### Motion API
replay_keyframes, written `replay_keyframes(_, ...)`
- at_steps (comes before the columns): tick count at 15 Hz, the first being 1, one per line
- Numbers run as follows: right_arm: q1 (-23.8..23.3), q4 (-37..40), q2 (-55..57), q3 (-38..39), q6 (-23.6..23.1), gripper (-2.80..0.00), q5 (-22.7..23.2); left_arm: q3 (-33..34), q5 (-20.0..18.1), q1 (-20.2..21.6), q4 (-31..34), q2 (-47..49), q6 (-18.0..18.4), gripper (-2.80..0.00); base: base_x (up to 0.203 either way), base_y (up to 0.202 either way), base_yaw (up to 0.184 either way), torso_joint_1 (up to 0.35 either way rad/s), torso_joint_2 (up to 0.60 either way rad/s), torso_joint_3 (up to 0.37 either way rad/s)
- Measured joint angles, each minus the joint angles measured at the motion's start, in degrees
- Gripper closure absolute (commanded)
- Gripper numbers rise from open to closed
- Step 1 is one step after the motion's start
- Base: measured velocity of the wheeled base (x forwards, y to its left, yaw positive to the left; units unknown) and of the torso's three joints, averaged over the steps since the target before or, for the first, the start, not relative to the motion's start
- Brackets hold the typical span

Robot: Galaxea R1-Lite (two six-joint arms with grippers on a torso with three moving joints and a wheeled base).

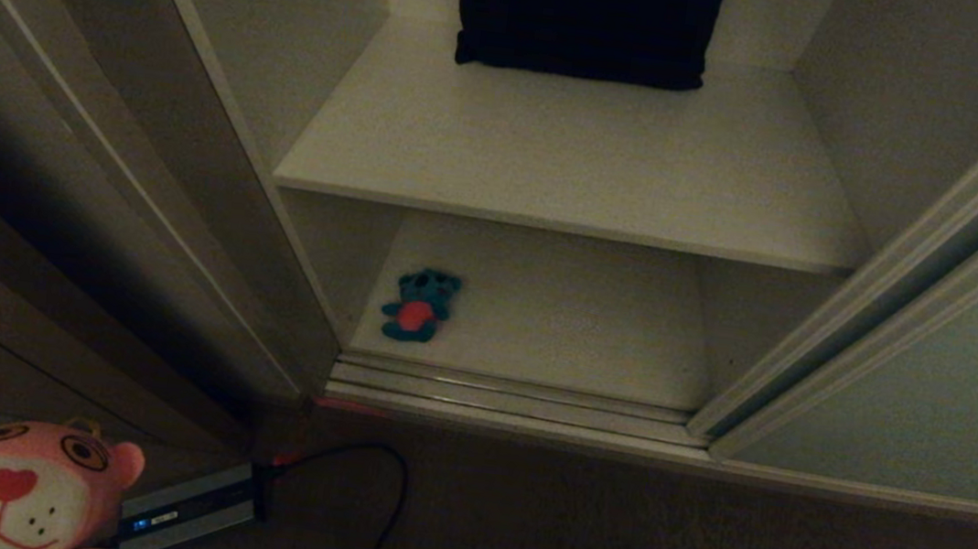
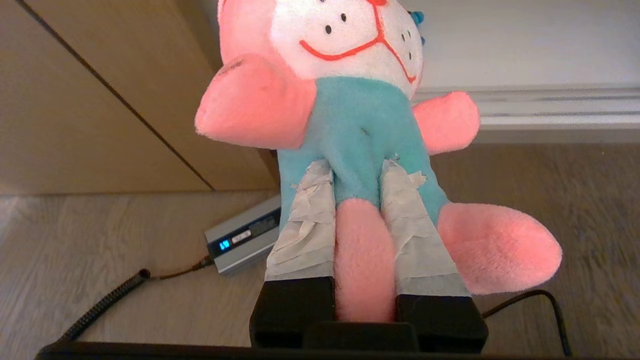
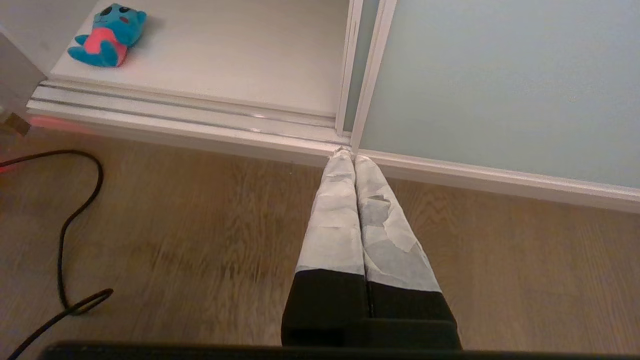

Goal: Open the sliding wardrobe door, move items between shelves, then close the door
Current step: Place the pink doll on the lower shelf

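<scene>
Pink plush toy (image 2: 360, 130) clamped in the left gripper (image 2: 357, 175) – low over the wood floor (image 3: 200, 225), beside a grey power box (image 2: 245, 240)
Right gripper (image 3: 350, 160) hangs with fingers pressed together, empty, above the floor track (image 3: 175, 115); sliding wardrobe door (image 3: 500, 80) stands pushed aside – blue plush toy (image 1: 419, 305) lies on the lower shelf (image 1: 557, 319), dark cushion (image 1: 588, 14) on the upper shelf (image 1: 575, 165)

The head view is dim and murky with deep shadow at left; both wrist views are bright and sharp.
</scene>
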Motion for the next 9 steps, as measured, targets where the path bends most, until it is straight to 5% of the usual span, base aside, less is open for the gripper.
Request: replay_keyframes(9, 0.0, -0.01, 0.0, 0.0, 0.0, 0.0, -0.01, 0.02, 0.06, 0.0, -0.04, 0.0, -0.5, 0.0, 0.0, 0.0, 0.0, 0.002, 0.0, -0.095)
